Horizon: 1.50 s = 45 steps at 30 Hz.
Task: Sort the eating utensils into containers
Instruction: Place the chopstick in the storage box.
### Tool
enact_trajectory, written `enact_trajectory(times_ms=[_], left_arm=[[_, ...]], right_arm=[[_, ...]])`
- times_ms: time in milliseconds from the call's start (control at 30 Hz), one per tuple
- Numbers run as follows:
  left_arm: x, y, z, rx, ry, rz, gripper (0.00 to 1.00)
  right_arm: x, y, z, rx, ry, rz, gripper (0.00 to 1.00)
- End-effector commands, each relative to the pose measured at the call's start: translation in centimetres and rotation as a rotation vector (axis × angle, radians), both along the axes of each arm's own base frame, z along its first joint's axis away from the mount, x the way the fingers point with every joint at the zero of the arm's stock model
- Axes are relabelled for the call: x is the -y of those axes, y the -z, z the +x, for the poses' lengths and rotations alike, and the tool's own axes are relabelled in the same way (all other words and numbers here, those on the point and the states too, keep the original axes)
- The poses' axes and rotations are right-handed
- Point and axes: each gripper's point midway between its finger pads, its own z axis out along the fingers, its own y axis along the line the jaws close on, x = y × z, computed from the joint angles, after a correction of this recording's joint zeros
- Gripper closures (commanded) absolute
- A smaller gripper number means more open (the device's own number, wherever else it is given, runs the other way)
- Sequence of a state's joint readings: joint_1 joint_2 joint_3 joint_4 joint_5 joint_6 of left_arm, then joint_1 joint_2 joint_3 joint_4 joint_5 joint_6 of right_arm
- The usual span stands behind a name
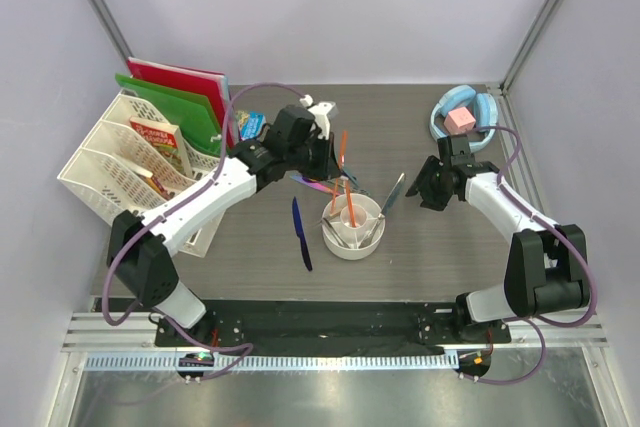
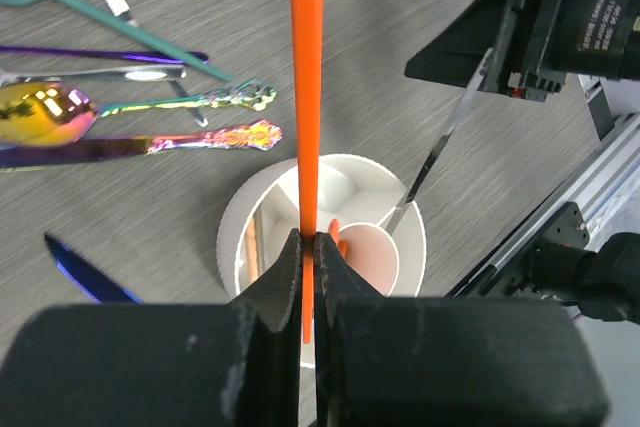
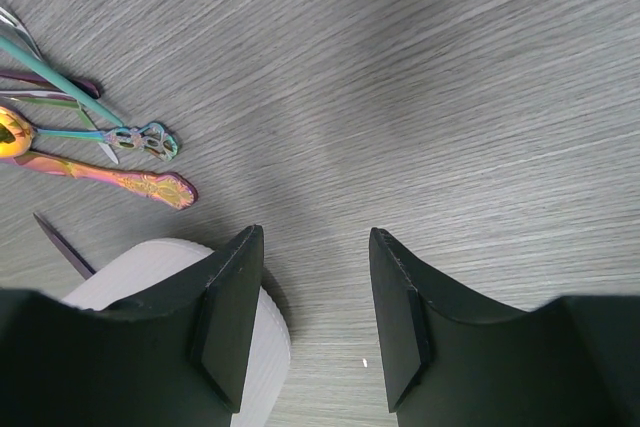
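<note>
1. Top view: the left gripper (image 1: pixel 335 159) holds an orange chopstick (image 1: pixel 344 142) in the air just behind the white cup (image 1: pixel 352 252), where another orange piece (image 1: pixel 352 209) already stands; the right gripper (image 1: pixel 428 190) hovers beside the cup
2. Left wrist view: the jaws are pinched shut on the chopstick near its middle, with the compartments below. It looks light, stiff and smooth, so it would likely swivel in so narrow a pinch, but the hold near the middle should steady it
3. Right wrist view: the right fingers stand apart, holding nothing, with the cup wall beside one finger
</note>
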<state>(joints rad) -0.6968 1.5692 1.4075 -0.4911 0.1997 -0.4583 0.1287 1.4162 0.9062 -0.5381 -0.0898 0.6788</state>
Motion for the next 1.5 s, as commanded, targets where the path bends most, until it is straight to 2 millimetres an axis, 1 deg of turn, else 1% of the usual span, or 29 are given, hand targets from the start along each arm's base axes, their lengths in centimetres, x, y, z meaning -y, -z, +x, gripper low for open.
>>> enact_trajectory(times_ms=[0, 33, 133, 267, 300, 567, 733, 833, 1033, 1200, 1267, 1467], left_arm=[[1.4, 0.6, 0.7, 0.083, 0.039, -0.002, 1.0], [1.5, 1.1, 0.8, 0.078, 0.043, 0.005, 1.0], [1.8, 1.6, 0.9, 0.096, 0.051, 0.008, 1.0], [1.6, 2.5, 1.2, 0.117, 0.044, 0.027, 1.0], [1.4, 3.0, 1.2, 0.118, 0.035, 0.037, 1.0], [1.2, 4.4, 1.4, 0.132, 0.016, 0.038, 1.0], [1.2, 4.9, 1.0, 0.135, 0.026, 0.041, 1.0], [0.9, 4.9, 0.6, 0.138, 0.03, 0.048, 1.0], [0.2, 5.5, -0.2, 0.126, 0.035, 0.069, 0.98], [-0.4, 5.3, -0.6, 0.141, 0.047, 0.086, 0.89], [-0.7, 5.7, -0.8, 0.135, 0.052, 0.103, 0.86], [-1.2, 6.6, -1.4, 0.121, 0.069, 0.133, 0.83]], right_arm=[[-0.2, -1.5, 1.4, 0.051, -0.001, 0.012, 0.48], [-0.2, -1.5, 1.3, 0.051, -0.002, 0.007, 0.48], [-0.1, -1.4, 1.1, 0.045, -0.002, 0.004, 0.47], [-0.1, -1.5, 1.0, 0.046, -0.003, 0.006, 0.48], [0.0, -1.4, 1.0, 0.044, -0.001, 0.004, 0.48], [0.1, -1.3, 0.4, 0.031, -0.01, -0.009, 0.47], [0.1, -1.3, 0.5, 0.031, -0.008, -0.008, 0.48], [0.1, -1.4, 0.6, 0.034, -0.008, -0.009, 0.47], [0.2, -1.4, 0.7, 0.038, -0.001, -0.008, 0.47], [0.1, -1.4, 0.8, 0.039, 0.008, -0.002, 0.48], [0.1, -1.4, 0.9, 0.041, 0.009, -0.002, 0.48], [0.1, -1.4, 0.8, 0.044, 0.011, -0.002, 0.48]])
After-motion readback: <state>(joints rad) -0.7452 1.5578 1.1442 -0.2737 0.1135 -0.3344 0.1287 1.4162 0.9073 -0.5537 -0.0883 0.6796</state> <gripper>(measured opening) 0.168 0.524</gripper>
